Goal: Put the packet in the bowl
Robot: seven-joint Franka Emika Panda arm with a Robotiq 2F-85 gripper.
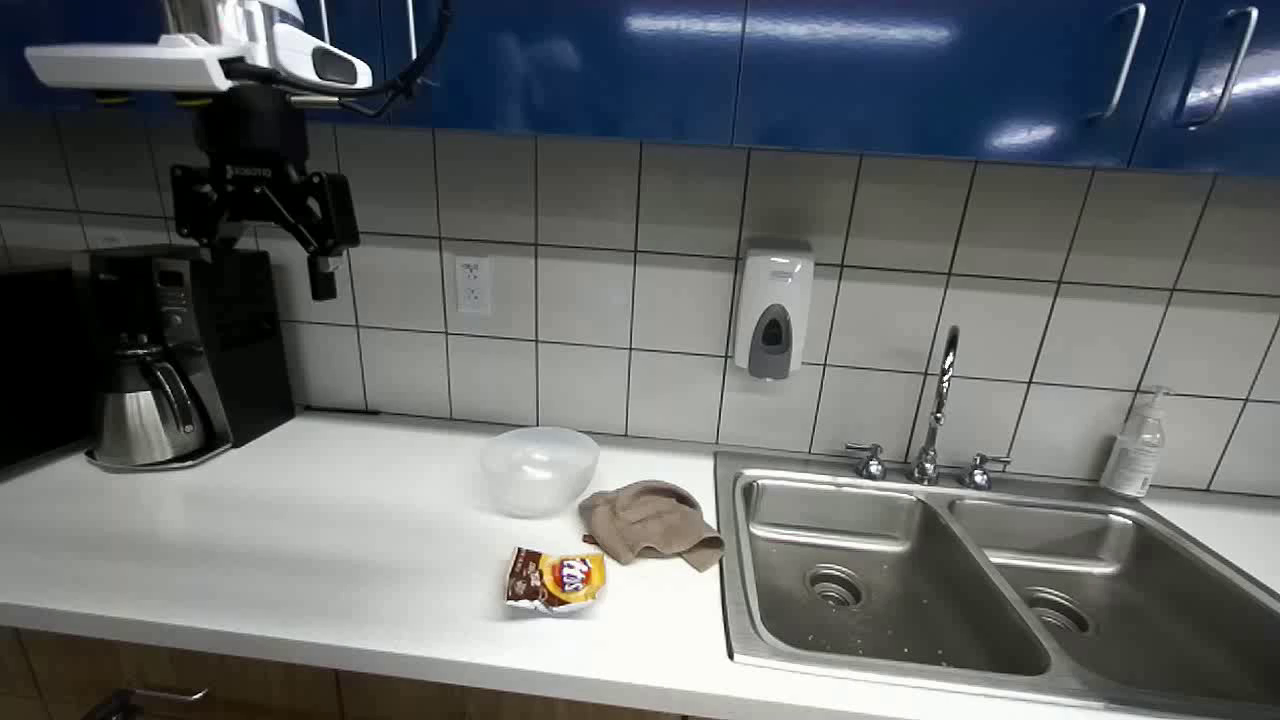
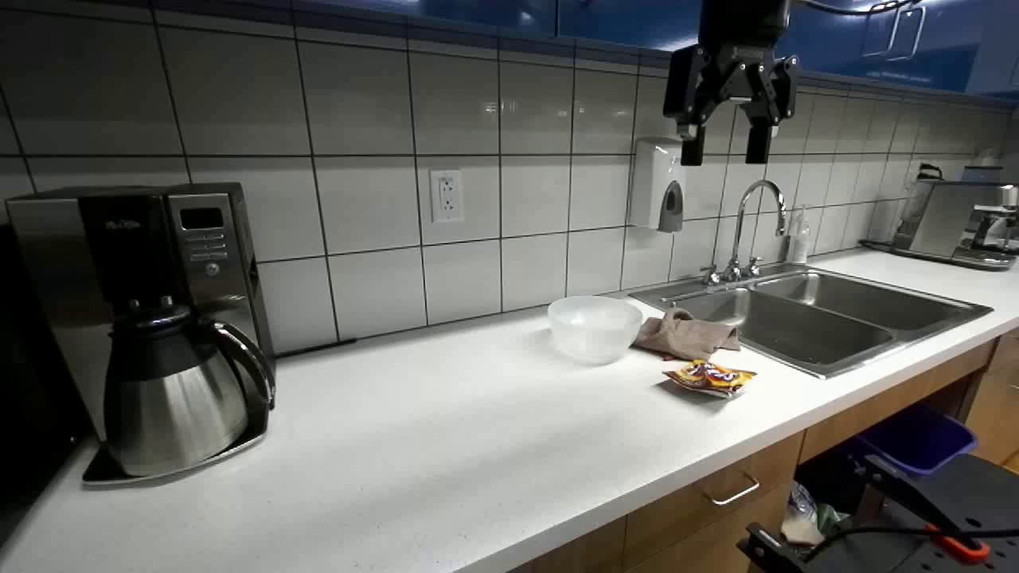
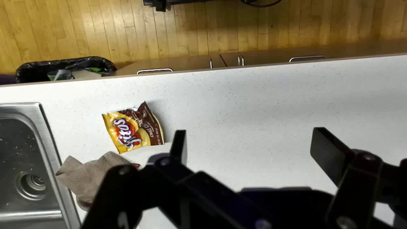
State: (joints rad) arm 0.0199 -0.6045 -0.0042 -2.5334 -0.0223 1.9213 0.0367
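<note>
The packet, a small yellow and brown Fritos bag, lies flat on the white counter in both exterior views [image 1: 556, 580] [image 2: 710, 377]. It also shows in the wrist view [image 3: 135, 128], left of the fingers. The bowl, round and translucent white, stands upright on the counter behind the packet, towards the wall, in both exterior views [image 1: 540, 474] [image 2: 595, 330]. I cannot make the bowl out clearly in the wrist view. My gripper [image 2: 725, 150] is high above the counter with its fingers pointing down. In the wrist view its fingers [image 3: 251, 146] are wide apart with nothing between them.
A brown cloth [image 1: 650, 522] lies beside the bowl and packet. A double steel sink [image 1: 733, 560] with a faucet [image 1: 938, 410] is beyond it. A coffee maker [image 2: 171, 334] stands at the counter's opposite end. A soap dispenser [image 1: 775, 312] hangs on the tiled wall, under blue cabinets [image 1: 560, 70].
</note>
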